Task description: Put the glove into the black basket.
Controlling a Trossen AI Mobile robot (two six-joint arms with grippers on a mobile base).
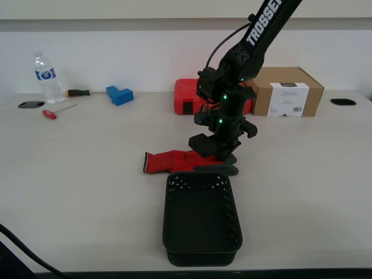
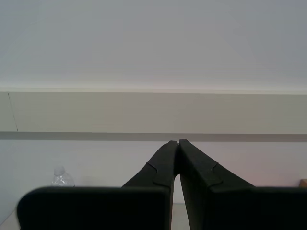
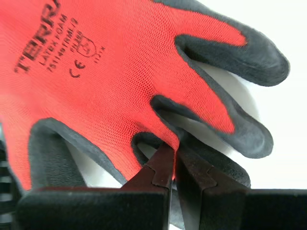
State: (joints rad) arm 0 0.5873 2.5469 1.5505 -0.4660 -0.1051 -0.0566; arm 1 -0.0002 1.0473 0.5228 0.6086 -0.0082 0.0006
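Pale table [image 1: 70,192]: basket [image 1: 201,220] at 6 o'clock, glove [image 1: 174,161] at centre, touching its far rim; bottle [image 1: 46,78], screwdrivers [image 1: 58,110], blue block [image 1: 119,95] at 10; red case [image 1: 189,96] (half hidden) and carton [image 1: 288,91] at 1.

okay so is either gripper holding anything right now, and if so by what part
My first gripper is shut on the glove, pinching a grey-coated finger. My second gripper is shut and holds nothing.

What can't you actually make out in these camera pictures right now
- Glove fingers: exterior view, hidden behind my first hand.
- Whether that hand pinches fabric: first wrist view, tips shut at a finger, contact unclear.
- Red case: partly blocked by the arm.
- Water bottle label: too small.
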